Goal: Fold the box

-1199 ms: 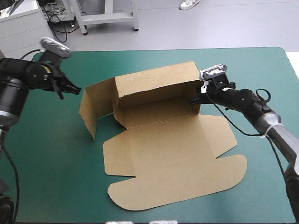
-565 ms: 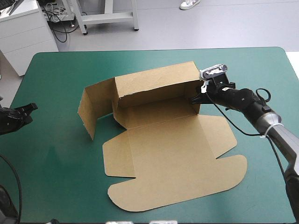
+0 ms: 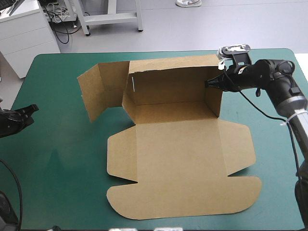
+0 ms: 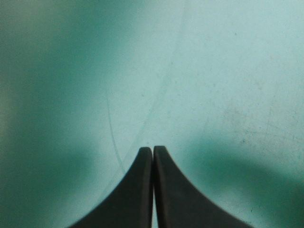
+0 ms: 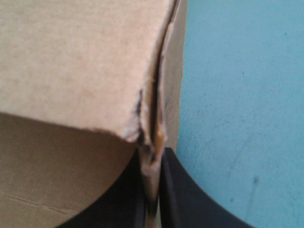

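Observation:
The brown box (image 3: 178, 159) lies on the teal-green cover, its wide lid sheet flat toward the near edge. Its back wall (image 3: 168, 86) and right side wall stand raised, and a left flap (image 3: 98, 91) stands out at an angle. My right gripper (image 3: 210, 83) is shut on the box at the upper right corner; in the right wrist view the board's edge (image 5: 152, 142) runs between the black fingers (image 5: 178, 199). My left gripper (image 3: 29, 111) sits at the table's left edge, far from the box. It is shut on nothing, and bare cover lies ahead of its fingertips (image 4: 153, 151).
White cabinets (image 3: 24, 33) and a metal frame (image 3: 110, 17) stand on the floor beyond the far edge. Bare teal-green cover (image 3: 57, 183) lies left of the box and along its right side (image 3: 279, 159).
My left arm has drawn back from beside the left flap to the table's left edge. My right gripper has pulled the box's corner toward the far right, shifting the whole box.

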Controlling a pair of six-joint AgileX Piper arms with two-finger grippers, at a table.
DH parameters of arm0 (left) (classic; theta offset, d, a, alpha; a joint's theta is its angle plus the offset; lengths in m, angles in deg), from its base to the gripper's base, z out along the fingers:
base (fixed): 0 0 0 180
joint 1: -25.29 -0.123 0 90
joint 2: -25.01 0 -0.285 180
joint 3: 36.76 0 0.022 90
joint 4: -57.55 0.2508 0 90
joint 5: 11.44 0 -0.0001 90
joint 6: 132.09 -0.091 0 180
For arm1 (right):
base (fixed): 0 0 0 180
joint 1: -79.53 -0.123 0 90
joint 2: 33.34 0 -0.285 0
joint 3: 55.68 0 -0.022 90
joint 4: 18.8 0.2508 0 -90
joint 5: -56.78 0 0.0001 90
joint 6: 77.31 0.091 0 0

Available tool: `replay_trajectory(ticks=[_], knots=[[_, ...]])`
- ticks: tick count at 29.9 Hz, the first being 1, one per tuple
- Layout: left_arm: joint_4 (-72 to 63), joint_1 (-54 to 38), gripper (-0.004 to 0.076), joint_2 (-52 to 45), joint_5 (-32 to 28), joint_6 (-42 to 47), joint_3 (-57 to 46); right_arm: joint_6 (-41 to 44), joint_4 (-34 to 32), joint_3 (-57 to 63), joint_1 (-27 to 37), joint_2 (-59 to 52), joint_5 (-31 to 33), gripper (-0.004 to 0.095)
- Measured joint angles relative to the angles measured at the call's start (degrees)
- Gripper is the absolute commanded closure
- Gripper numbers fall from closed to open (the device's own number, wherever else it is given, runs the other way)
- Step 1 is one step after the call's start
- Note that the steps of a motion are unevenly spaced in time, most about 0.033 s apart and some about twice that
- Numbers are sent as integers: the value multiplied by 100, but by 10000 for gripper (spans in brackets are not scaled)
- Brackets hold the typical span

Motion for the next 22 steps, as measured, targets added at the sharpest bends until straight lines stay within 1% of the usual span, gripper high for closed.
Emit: replay_trajectory(ticks=[3,10,12,20,22], knots=[[-48,0,755,0,11,0,0,278,-27,-274,0,0,679,929],[-280,0,756,0,126,-15,-6,611,-45,-340,0,24,1832,930],[-294,0,756,0,188,-15,-6,624,-45,-340,0,81,1969,929],[-467,0,756,0,328,-15,-6,649,-81,-340,0,577,1964,929],[-497,0,756,0,334,-15,-6,668,-81,-385,8,730,1883,930]])
